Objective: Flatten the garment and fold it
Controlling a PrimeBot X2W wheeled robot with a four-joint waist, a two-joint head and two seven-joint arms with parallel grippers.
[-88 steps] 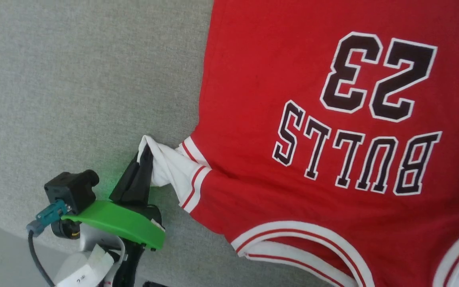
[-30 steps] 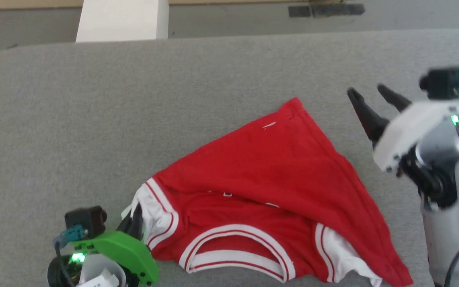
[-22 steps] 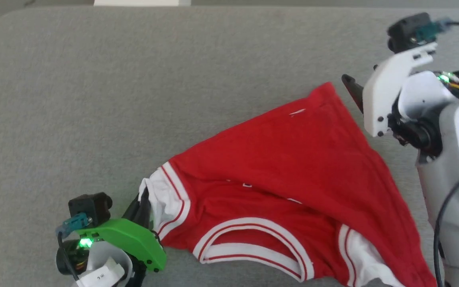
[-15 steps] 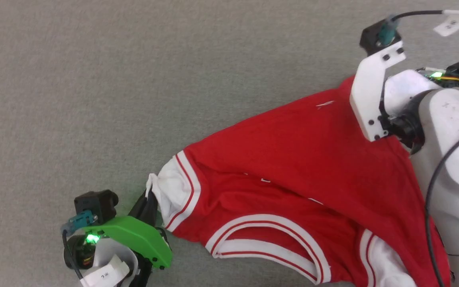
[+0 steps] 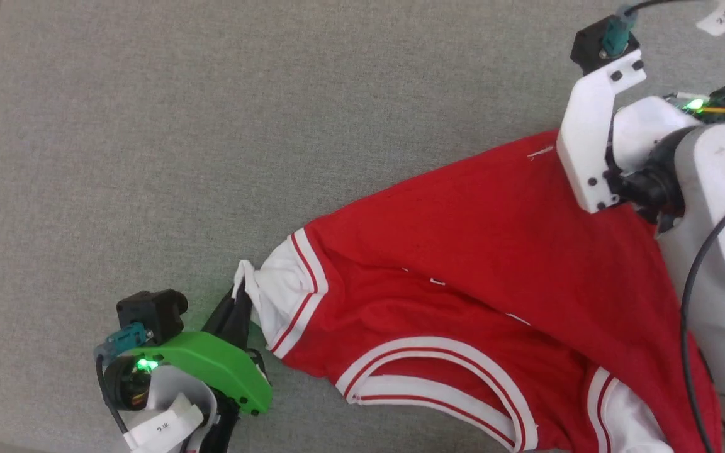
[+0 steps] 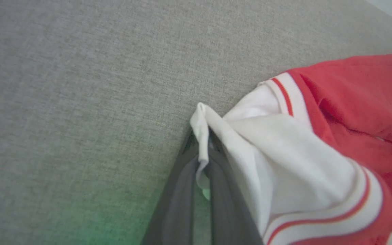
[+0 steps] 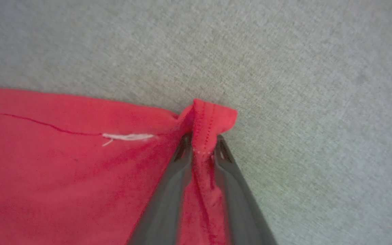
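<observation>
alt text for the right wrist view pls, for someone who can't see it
The right gripper has its two dark jaws pinched on a bunched, stitched corner of the red garment. The rest of the cloth spreads left over a grey woven surface, with a small white fleck near the pinched corner.

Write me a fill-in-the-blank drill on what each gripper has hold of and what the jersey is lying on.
1. The left gripper is shut on the white ____ of the garment.
2. The right gripper pinches a hem corner whose colour is ____.
3. The garment lies on a fabric surface whose colour is ____.

Missing words: sleeve; red; grey.
</observation>
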